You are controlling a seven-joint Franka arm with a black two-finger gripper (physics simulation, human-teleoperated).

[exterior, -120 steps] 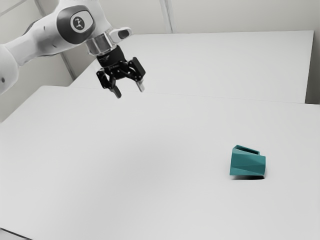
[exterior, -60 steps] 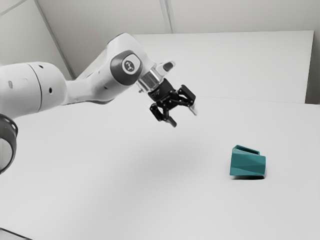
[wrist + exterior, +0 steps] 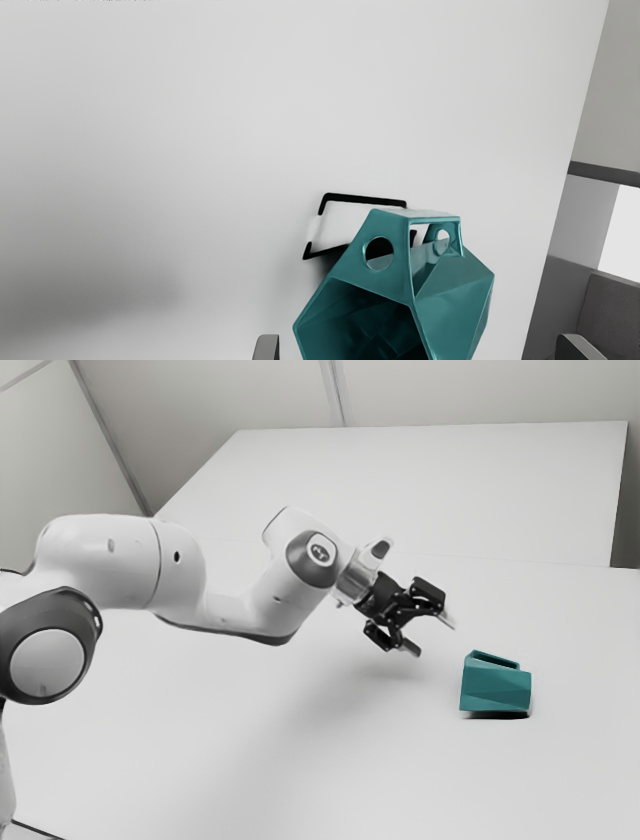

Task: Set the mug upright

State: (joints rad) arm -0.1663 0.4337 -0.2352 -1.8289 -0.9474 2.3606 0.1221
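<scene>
In the exterior view my gripper (image 3: 432,637) is above the table on the mug's upper left, its two fingers spread wide and nothing held. The teal faceted mug (image 3: 495,688) lies on its side on the table. From the wrist view, the mug (image 3: 452,295) has its dark hollow opening facing my hand and its angular handle with round holes standing up. The open gripper (image 3: 417,350) has one fingertip to each side of the mug, with a gap on both sides; part of the mug is cut off there.
The white table (image 3: 250,760) carries a soft shadow from the arm. A white panel (image 3: 420,490) rises behind it. Beyond the table's edge in the wrist view are grey furniture shapes (image 3: 607,310).
My arm has reached toward the exterior view's right and downward, bringing the open gripper much closer to the mug. The mug has stayed where it was.
</scene>
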